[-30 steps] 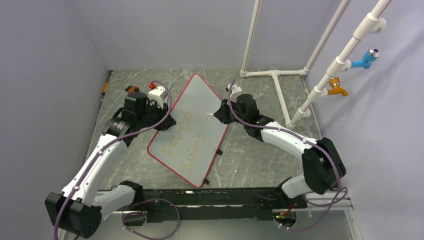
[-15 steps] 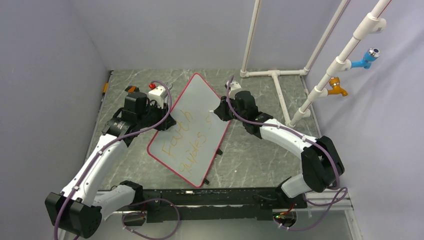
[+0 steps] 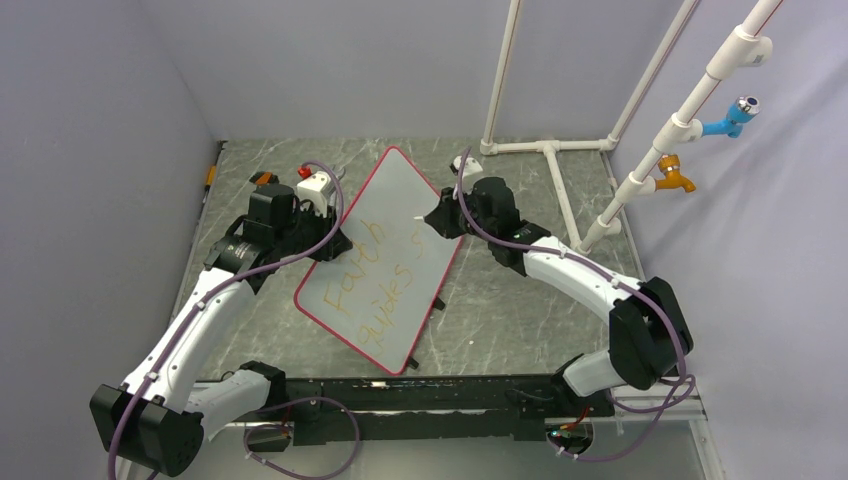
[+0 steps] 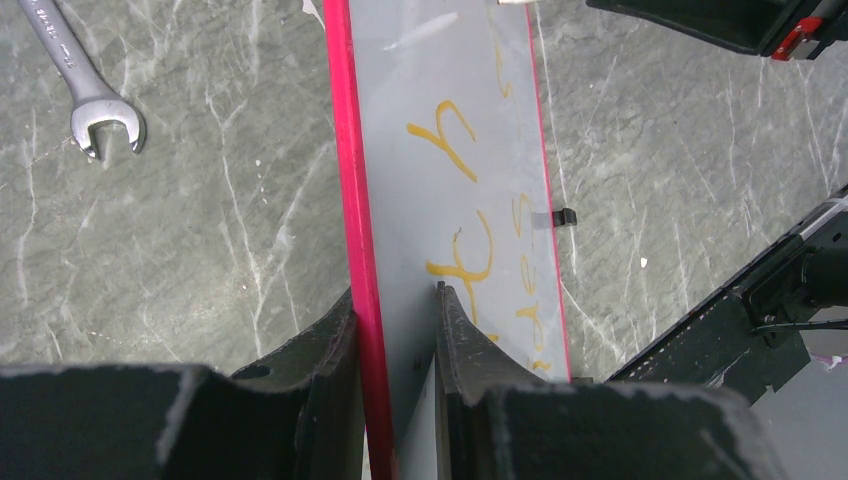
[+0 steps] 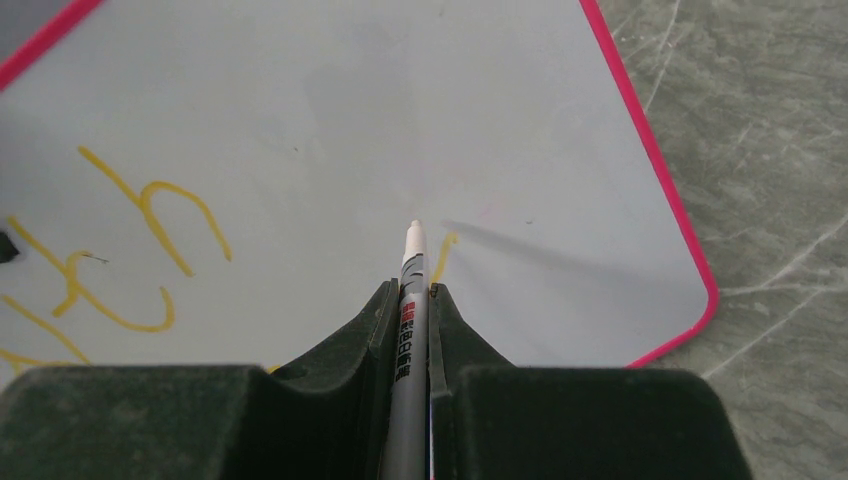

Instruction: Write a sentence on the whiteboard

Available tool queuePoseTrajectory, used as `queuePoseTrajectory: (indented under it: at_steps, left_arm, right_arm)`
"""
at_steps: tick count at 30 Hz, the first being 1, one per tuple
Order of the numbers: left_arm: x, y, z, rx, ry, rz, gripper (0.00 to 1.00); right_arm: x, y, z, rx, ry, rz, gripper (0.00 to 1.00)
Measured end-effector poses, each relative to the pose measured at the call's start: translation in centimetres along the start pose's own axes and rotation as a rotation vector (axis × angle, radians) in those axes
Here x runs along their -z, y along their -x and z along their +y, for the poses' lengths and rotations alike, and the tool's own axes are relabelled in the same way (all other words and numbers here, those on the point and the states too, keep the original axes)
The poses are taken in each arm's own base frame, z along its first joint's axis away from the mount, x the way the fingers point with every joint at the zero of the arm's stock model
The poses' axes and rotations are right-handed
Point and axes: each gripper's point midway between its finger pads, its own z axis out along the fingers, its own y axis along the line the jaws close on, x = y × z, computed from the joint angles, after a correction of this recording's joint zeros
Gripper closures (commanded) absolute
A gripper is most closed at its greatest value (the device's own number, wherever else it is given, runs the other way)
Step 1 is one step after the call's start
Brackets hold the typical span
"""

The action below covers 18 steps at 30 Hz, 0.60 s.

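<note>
Marker (image 5: 413, 255) travel is the change: the right arm has carried it toward the far end of the whiteboard (image 3: 400, 190), just past a fresh yellow stroke beyond the sentence (image 3: 372, 272). Right jaws clamp the marker. Left jaws pinch the board's red rim, steadying it on the desk (image 3: 500, 300) between the arms. A third word looks begun.

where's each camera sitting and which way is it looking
top: above and behind the arms, looking down on the table; both arms show, left gripper and right gripper at the whiteboard.
left wrist: looks along its fingers clamped on the board's rim, wrench beside.
right wrist: looks along the marker it grips toward the board.
shared: all see the yellow writing.
</note>
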Motion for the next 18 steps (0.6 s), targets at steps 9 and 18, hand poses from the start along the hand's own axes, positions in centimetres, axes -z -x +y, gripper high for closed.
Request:
queuePoseTrajectory:
  at_steps: [9,18]
  left_arm:
    - [0.0,0.0,0.0,0.000,0.000,0.000,1.00]
    - [0.0,0.0,0.0,0.001,0.000,0.000,1.00]
  right_arm:
    - [-0.8,1.6,0.7,0.003,0.029,-0.021,1.00]
    - [-1.5,0.5,0.6,-0.002,0.034,0.011,1.00]
